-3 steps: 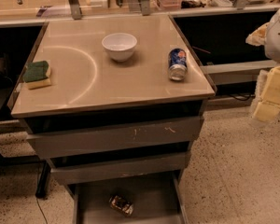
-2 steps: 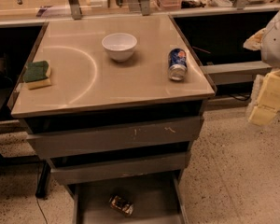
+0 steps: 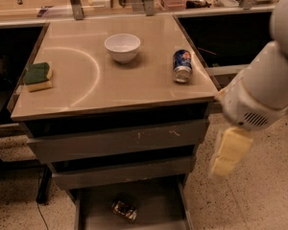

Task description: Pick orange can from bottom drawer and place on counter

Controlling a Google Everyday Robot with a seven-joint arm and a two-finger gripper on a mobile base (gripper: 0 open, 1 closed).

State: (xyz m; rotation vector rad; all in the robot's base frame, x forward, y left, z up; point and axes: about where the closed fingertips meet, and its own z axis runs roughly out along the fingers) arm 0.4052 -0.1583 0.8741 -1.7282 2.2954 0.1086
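Right of bottom drawer point(image 3: 158, 206), hand point(image 3: 230, 153) lower, nearer now

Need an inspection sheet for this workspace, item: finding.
Surface: counter, glossy beige, curved arc mark.
Job's things: orange can lies on the floor of the open bottom drawer; not yet picked.
Clutter: white bowl, blue can on its side and sponge, all on the counter.
Grippers: gripper hangs right of the drawers, apart from the orange can.
Cables: what looks like a thin dark cable on the floor, left.
Surroundings: dark open gaps either side; speckled floor.
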